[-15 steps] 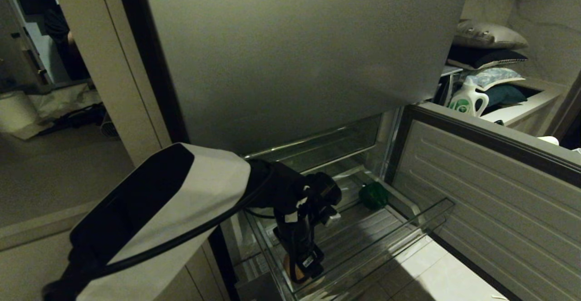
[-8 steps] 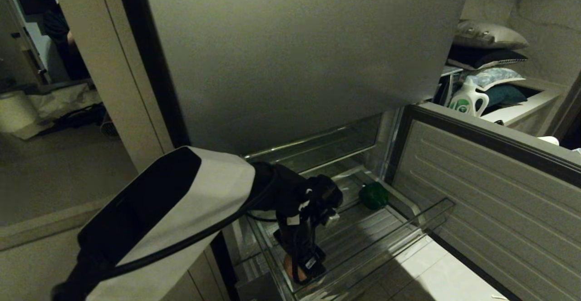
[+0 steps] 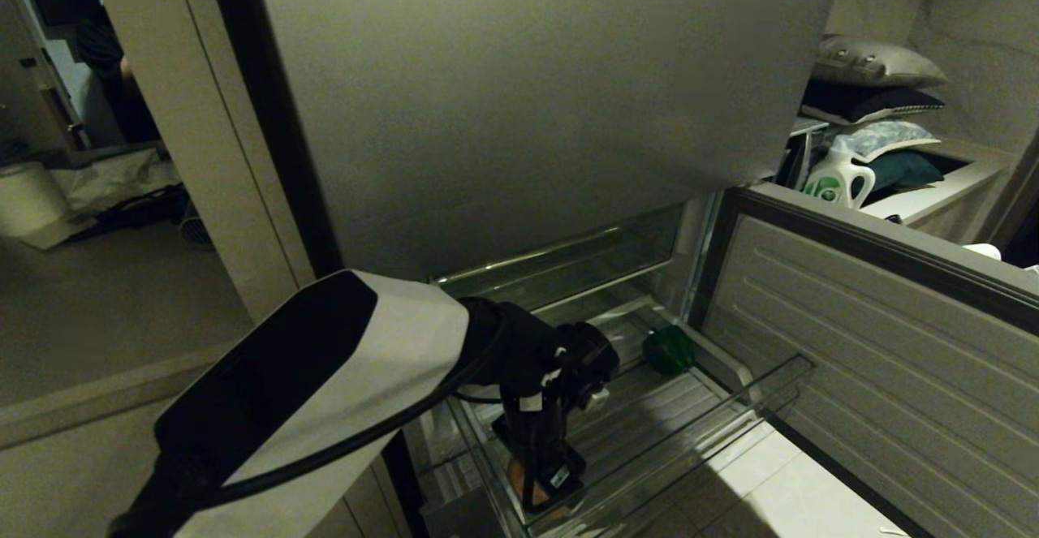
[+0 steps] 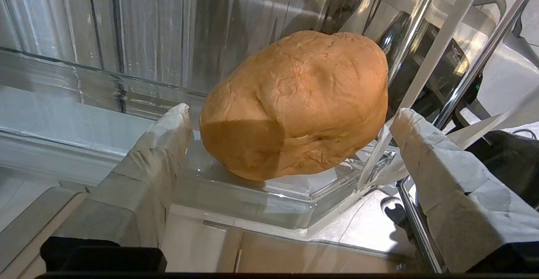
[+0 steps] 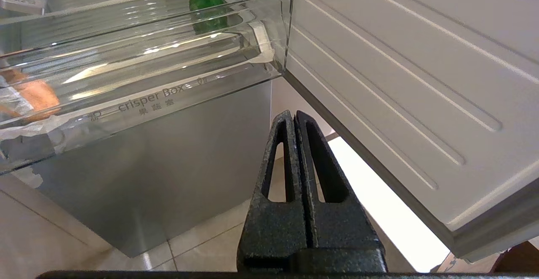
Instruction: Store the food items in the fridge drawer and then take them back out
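Note:
The orange-tan bread [image 4: 299, 102] lies in the near left corner of the clear fridge drawer [image 3: 730, 416], which is pulled out. My left gripper [image 4: 292, 112] reaches down into that corner with its cloth-wrapped fingers [image 4: 164, 144] wide open on either side of the bread, not touching it. In the head view the gripper [image 3: 542, 481] covers most of the bread [image 3: 516, 473]. The glossy green item [image 3: 668, 350] sits at the drawer's far right corner. My right gripper [image 5: 293, 117] hangs shut and empty below the drawer front [image 5: 168, 98].
The grey lower door [image 3: 877, 343] stands open on the right of the drawer. A shallower clear tray [image 3: 568, 266] sits above and behind it, under the closed upper door [image 3: 528, 100]. A detergent bottle [image 3: 836, 177] and pillows are at the far right. Pale floor tiles [image 3: 804, 497] lie below.
My left forearm has edged slightly to the right and lower over the drawer. The gripper stays open over the bread; the food items have not moved.

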